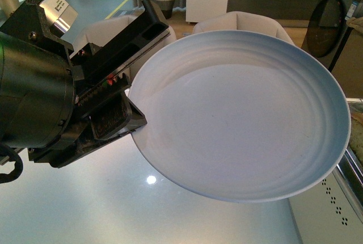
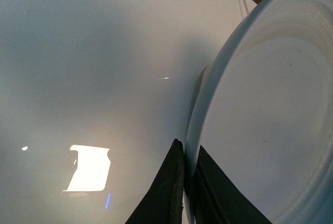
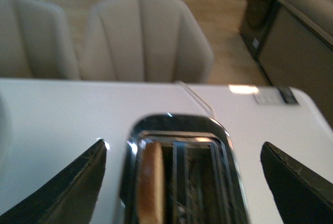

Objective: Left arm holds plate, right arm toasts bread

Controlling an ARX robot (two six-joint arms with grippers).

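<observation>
My left arm (image 1: 39,96) fills the left of the front view. Its gripper (image 1: 133,93) is shut on the left rim of the pale blue-grey plate (image 1: 244,119), held tilted above the white table; the plate is empty. In the left wrist view the two black jaws pinch the plate's rim (image 2: 195,130), my gripper (image 2: 188,156) shut on it. In the right wrist view my right gripper (image 3: 184,153) is open, its fingers (image 3: 78,182) either side of a chrome toaster (image 3: 179,125). The bread (image 3: 151,182) stands on edge in one toaster slot.
The white table (image 1: 113,210) lies below the plate. Two beige chairs (image 3: 145,36) stand behind the table. A perforated grey surface and a metal edge (image 1: 346,176) show at the front view's right edge. A dark appliance (image 1: 334,17) stands at the back right.
</observation>
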